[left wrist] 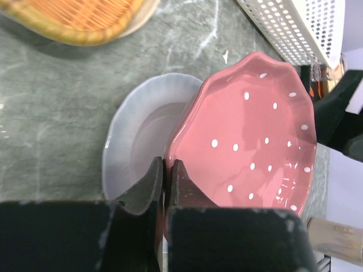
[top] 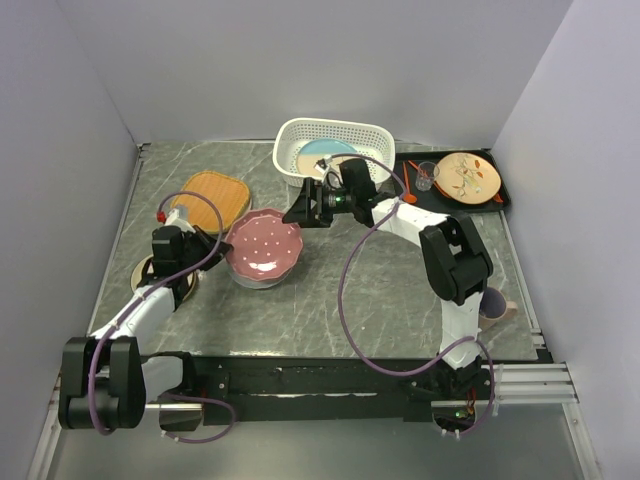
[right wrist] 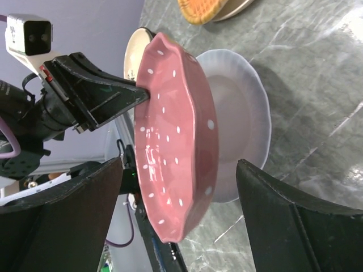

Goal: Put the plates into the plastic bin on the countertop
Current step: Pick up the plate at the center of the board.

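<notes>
The speckled pink scalloped plate (left wrist: 249,136) is clamped at its rim by the left fingers (left wrist: 148,190), which are pressed together on it. It is held tilted over a pale white fluted plate (left wrist: 136,141) lying on the dark grey-green marble-look desk (left wrist: 45,113). The right fingers (right wrist: 295,215) are spread apart with nothing between them, and the pink plate is seen beyond them. The white perforated plastic bin (top: 378,140) is set at the far side of the desk, with a pale blue plate (top: 322,152) inside it. An orange rounded-square plate (top: 213,198) lies to its left, apart from it.
</notes>
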Tool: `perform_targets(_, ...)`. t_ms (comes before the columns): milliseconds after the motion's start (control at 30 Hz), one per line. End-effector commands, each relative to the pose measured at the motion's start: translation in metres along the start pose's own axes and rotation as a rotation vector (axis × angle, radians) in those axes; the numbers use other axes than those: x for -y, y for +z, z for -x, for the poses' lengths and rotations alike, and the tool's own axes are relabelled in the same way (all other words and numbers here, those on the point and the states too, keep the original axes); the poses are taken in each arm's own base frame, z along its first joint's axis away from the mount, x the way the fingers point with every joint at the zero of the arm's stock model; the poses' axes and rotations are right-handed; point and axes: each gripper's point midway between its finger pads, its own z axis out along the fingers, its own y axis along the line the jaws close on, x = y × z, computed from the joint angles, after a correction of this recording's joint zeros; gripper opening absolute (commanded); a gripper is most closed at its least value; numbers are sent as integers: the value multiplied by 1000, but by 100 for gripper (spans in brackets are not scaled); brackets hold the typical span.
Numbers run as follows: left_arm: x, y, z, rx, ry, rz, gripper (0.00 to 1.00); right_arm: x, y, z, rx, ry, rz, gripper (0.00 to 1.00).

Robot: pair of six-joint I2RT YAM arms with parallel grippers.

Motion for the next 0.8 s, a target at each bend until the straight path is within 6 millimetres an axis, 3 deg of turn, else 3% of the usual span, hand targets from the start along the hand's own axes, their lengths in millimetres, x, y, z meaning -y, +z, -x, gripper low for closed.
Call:
perform_targets(0,61,-2,33,84,21,-212,1,-13,6,-3,-31,-21,70,80)
perform_targets(200,65,-1,34,89,18,-223,1,-13,14,-10,-77,-28,67,77)
perform_targets(433,71,-2,38,100,26,-228,1,-17,19,-15,-109,-25,94,63)
perform_targets(767,71,-2,39,97,33,-219,1,-20,21,-16,-121,-18,121,19)
